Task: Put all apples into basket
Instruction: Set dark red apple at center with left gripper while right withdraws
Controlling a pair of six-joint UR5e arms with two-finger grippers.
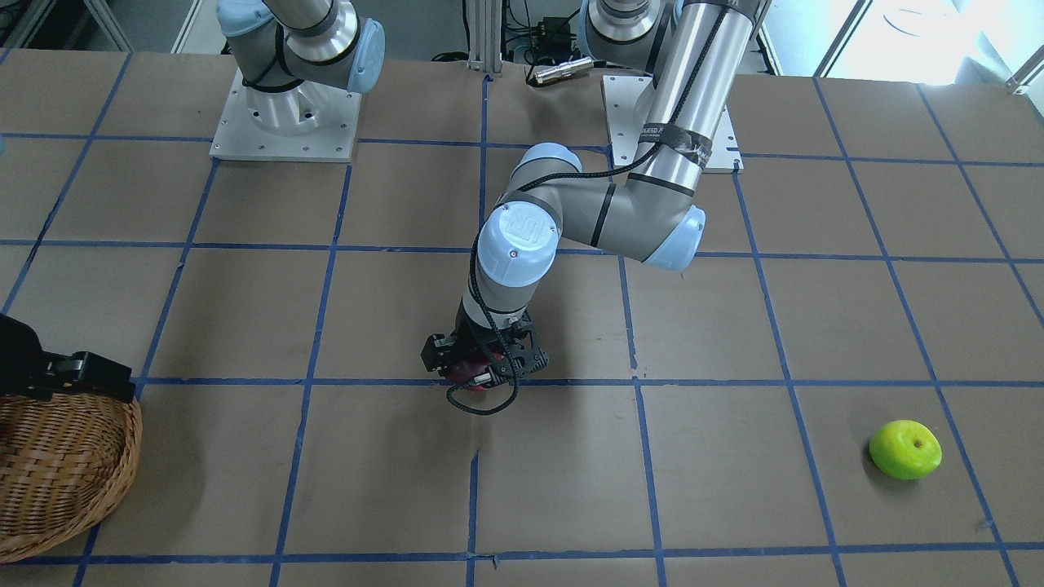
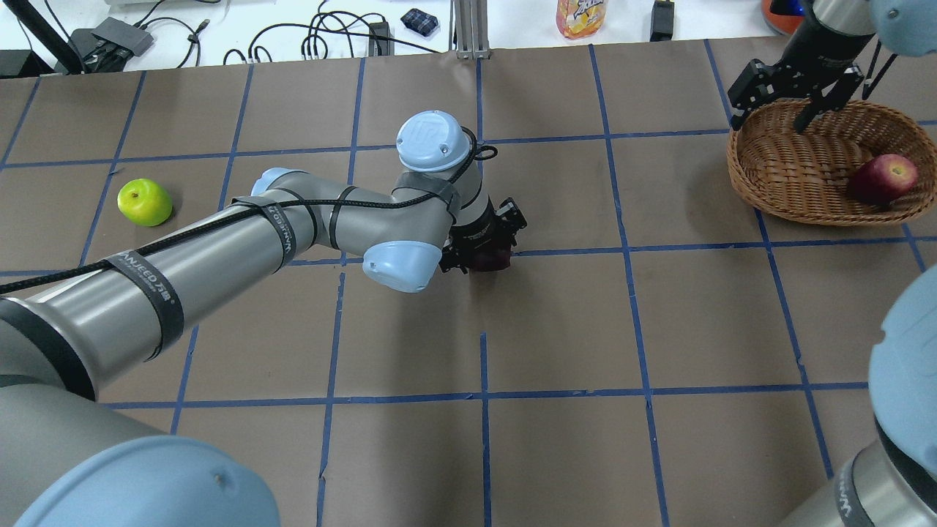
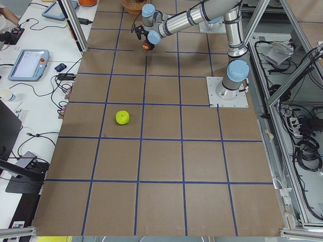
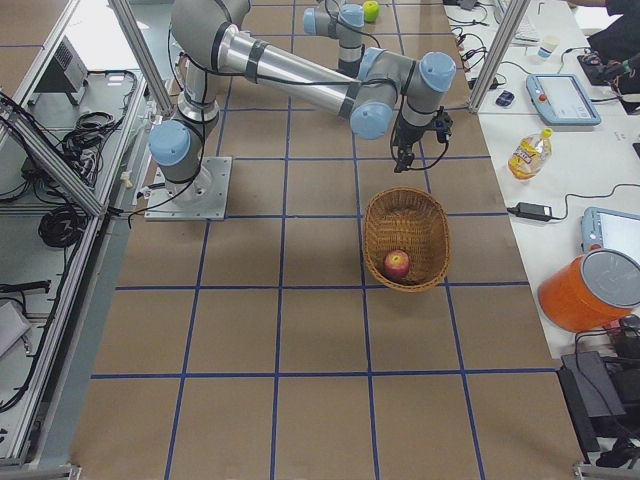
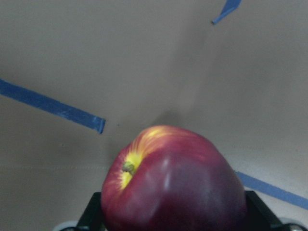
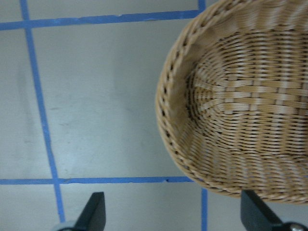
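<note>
red apple [image 5: 171,185] gripped in left hand [image 1: 485,367] | right hand [image 2: 776,106] wide, empty, above basket [image 2: 790,176] rim

The held apple [image 1: 466,373] is mostly hidden, seemingly behind the fingers [image 1: 528,359].

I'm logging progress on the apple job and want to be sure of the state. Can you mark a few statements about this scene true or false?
1. A red apple already lies in the basket. True.
2. The green apple is in the basket too. False: it sits on the table, far from the basket.
3. The left gripper is shut on a dark red apple. True.
4. The right gripper holds an apple. False: its fingers are open and empty, above the basket's end.
</note>
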